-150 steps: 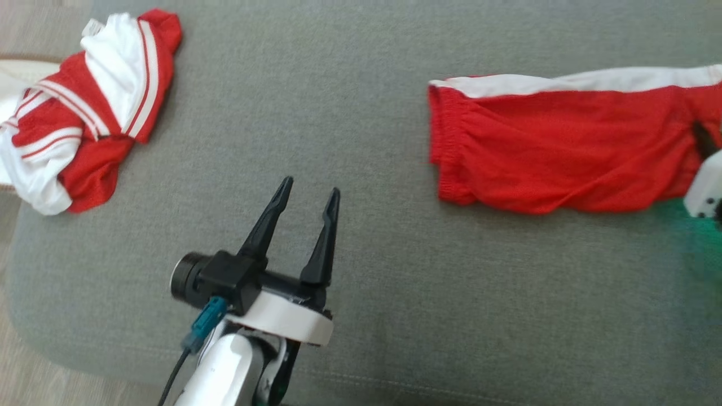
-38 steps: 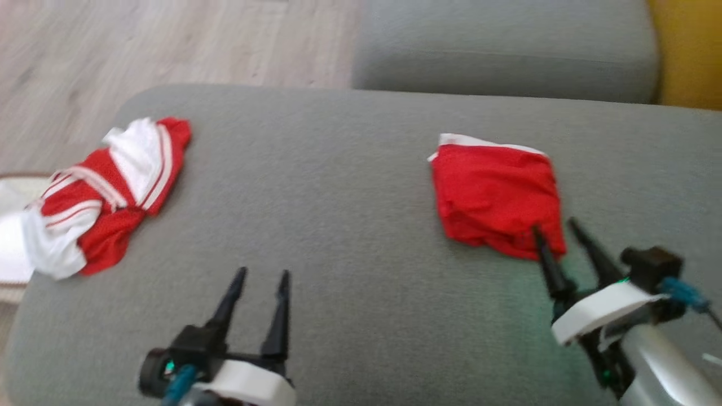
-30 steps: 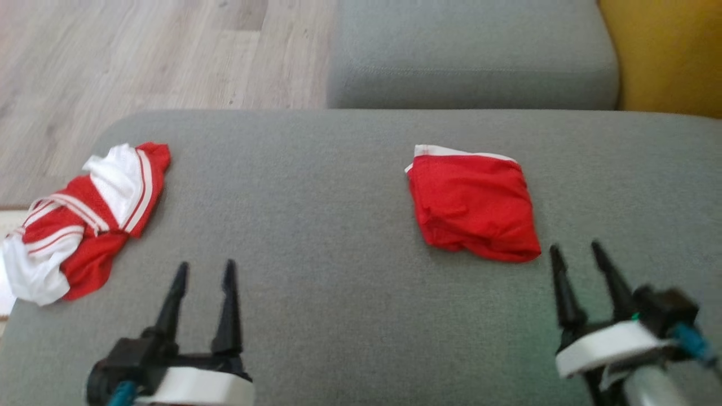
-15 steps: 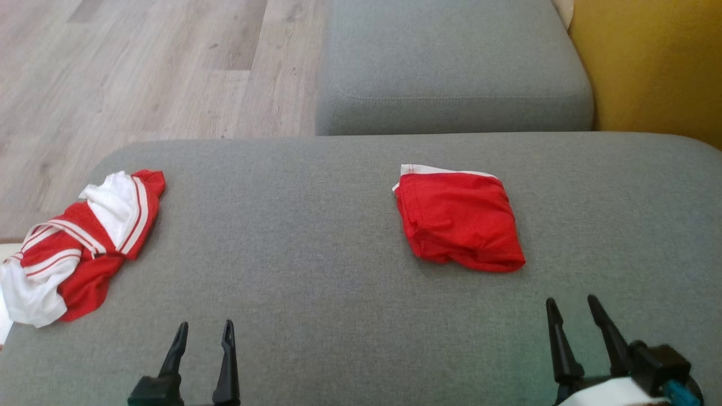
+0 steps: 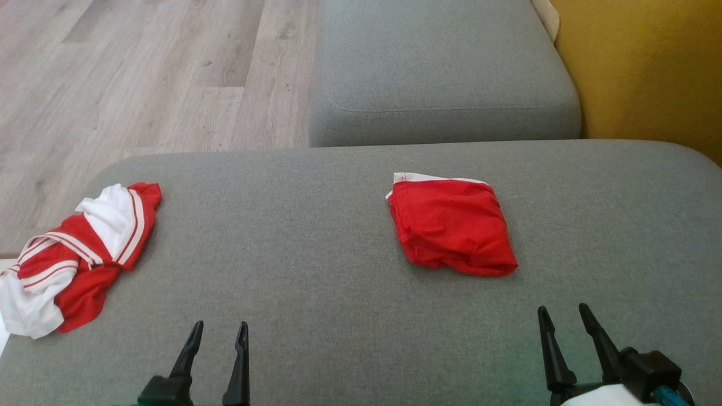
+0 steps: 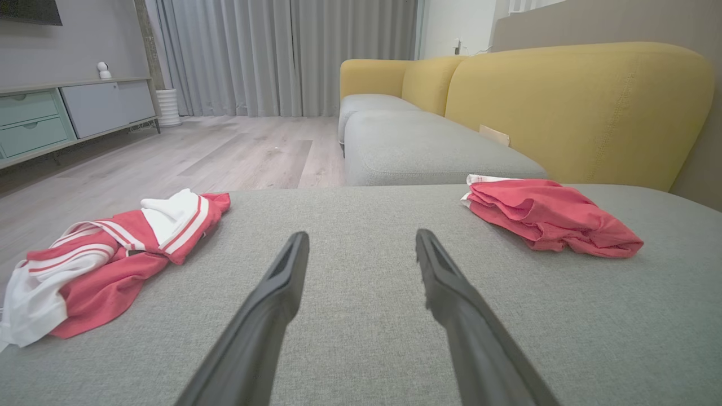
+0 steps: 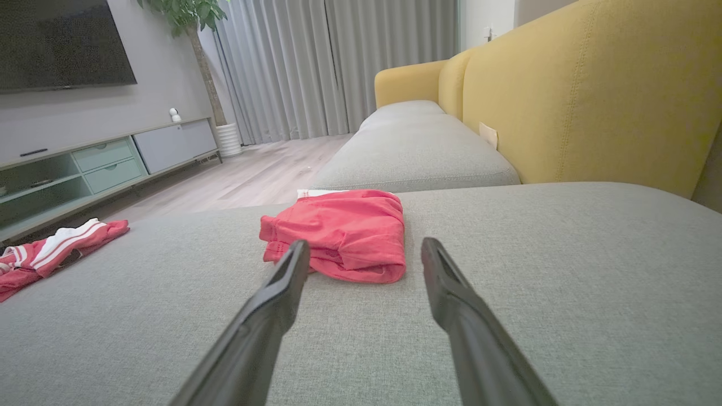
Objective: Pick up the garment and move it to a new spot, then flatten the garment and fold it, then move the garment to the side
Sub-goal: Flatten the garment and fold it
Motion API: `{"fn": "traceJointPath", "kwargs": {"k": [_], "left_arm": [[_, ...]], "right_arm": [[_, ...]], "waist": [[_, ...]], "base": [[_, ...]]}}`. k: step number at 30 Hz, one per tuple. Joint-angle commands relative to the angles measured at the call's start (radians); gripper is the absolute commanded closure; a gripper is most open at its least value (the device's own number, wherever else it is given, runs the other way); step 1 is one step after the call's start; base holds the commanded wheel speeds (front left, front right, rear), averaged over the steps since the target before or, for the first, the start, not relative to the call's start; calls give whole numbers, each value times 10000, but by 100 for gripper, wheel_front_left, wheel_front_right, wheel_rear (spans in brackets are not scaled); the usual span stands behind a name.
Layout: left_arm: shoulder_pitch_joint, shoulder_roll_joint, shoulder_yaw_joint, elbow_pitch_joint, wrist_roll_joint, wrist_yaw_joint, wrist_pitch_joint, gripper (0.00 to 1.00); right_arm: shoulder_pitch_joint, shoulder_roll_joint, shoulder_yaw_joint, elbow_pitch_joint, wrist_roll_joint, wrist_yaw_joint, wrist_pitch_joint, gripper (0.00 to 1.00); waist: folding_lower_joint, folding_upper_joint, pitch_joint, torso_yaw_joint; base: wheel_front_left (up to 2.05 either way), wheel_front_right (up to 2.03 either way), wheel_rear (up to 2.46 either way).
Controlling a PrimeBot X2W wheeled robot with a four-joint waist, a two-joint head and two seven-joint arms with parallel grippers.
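Pale wood-plank floor (image 5: 141, 67), far left, beyond the seat. Crumpled red-and-white striped jersey (image 5: 79, 254), heaped on the left end of the broad grey fabric seat cushion (image 5: 316, 282), partly over its edge. Left gripper (image 5: 220, 324), near edge, left of centre: two dark fingers spread, nothing between them, pointing away over bare cushion. Folded red mesh garment with a white band along its far edge (image 5: 451, 228), the task's item: a compact, nearly square packet lying flat right of the cushion's centre, its slightly longer line running from the far-left corner to the near-right corner. Right gripper (image 5: 562, 308), near edge, right side: fingers parted and empty, tips just short of the packet's near-right corner. Second grey seat cushion (image 5: 440, 67), far centre. Mustard-yellow sofa back (image 5: 648, 73), far right. Bearing for the side move, as judged: the packet sits ahead and slightly left of the right gripper, ahead and well to the right of the left one, so the right arm is nearer, with the near-right corner as the handiest edge.
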Motion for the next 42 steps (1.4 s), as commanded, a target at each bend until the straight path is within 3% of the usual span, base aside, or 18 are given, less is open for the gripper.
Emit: {"fn": "traceJointPath", "kwargs": {"k": [1,42], "left_arm": [[-469,-50,287,-323,75,-15,-61,0],[-479,-51,324,-80,-67,286,-61,0]], "right_arm": [[-292,-63,253,-278,50,-7,-110,0],[-375,-80,408,-195,145,-7,-110,0]], "waist": [[1,-1,-13,8],[1,-1,212,-27]], "base": [[0,0,0],[0,0,0]]}}
